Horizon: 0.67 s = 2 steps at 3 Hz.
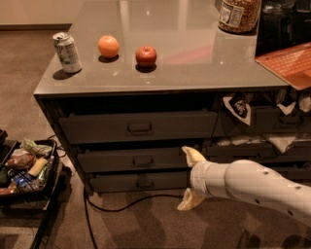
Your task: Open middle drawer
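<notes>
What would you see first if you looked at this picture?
Probably the big white robot arm sticking in from the lower right, with its gripper spread open in front of the right end of the middle drawer. Next would be the bright orange and the red apple, side by side on the grey countertop, with a can to their left.

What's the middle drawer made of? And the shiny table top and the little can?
The middle drawer looks like matte dark grey painted metal, maybe laminate. The table top is glossy grey and mirrors the jar: glass or polished laminate. The can is shiny metal, probably aluminium. The gripper hangs open by the drawer's right end.
</notes>
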Each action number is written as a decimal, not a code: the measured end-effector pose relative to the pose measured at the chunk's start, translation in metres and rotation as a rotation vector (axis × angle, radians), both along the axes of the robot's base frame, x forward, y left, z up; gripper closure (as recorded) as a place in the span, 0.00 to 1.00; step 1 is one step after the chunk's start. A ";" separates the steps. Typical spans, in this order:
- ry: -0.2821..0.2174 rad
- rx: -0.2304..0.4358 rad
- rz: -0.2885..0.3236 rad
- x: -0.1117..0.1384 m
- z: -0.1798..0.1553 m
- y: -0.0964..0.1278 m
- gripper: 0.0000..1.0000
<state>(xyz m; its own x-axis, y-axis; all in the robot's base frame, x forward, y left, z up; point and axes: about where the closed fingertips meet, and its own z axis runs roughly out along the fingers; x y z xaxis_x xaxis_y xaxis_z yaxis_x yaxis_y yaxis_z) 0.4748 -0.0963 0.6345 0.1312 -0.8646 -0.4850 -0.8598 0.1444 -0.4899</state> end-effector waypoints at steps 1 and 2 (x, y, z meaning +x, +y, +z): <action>-0.003 -0.039 0.031 0.025 -0.022 0.004 0.00; 0.052 -0.096 0.067 0.049 -0.058 0.004 0.00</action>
<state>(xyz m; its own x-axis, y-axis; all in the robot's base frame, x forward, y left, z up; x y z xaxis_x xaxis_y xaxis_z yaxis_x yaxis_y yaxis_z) 0.5243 -0.0920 0.5766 0.1673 -0.8975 -0.4082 -0.8903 0.0403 -0.4536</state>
